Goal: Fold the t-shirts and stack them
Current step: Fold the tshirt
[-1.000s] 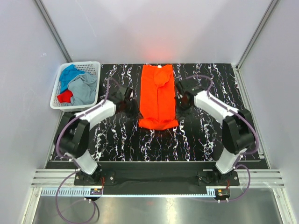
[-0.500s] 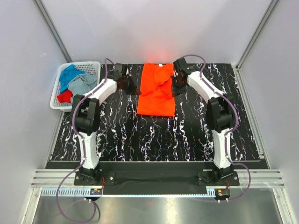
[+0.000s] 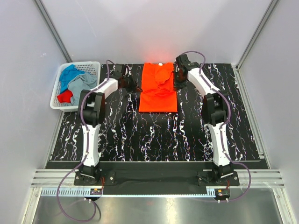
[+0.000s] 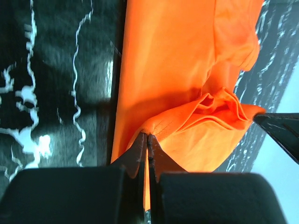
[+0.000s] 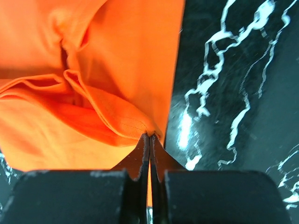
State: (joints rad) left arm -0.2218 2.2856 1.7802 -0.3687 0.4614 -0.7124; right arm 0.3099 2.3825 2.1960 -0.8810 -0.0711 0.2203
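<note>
- Two claws are at work, one on each side of the orange shirt (image 3: 158, 99). The left claw (image 4: 147, 137) is closed on a pinch of its cloth, and the right claw (image 5: 149, 136) is closed on a matching pinch.
- The orange shirt lies in the middle of the far half of the table (image 3: 117, 135). Its long axis runs from you toward the back wall, with the neck at the far end.
- The relation to watch: the shirt sits inward of both claws, to the right of the left one and to the left of the right one. Neither arm is nearer.
- The pinched corners are lifted over the body of the shirt, and the cloth between them is bunched in loose folds, not flat.
- Both arms reach far out across the table, and their forearms angle inward toward the shirt's side edges. You have little reach left going away from you.
- My reading is that the lengthwise fold is partly made. The next move likely needs both claws to open where they are, letting go.
- The basket (image 3: 93, 70) stands at the far left, well apart. It holds a blue shirt (image 3: 70, 73), a grey shirt (image 3: 84, 86) and a red shirt (image 3: 65, 97), all unfolded.
</note>
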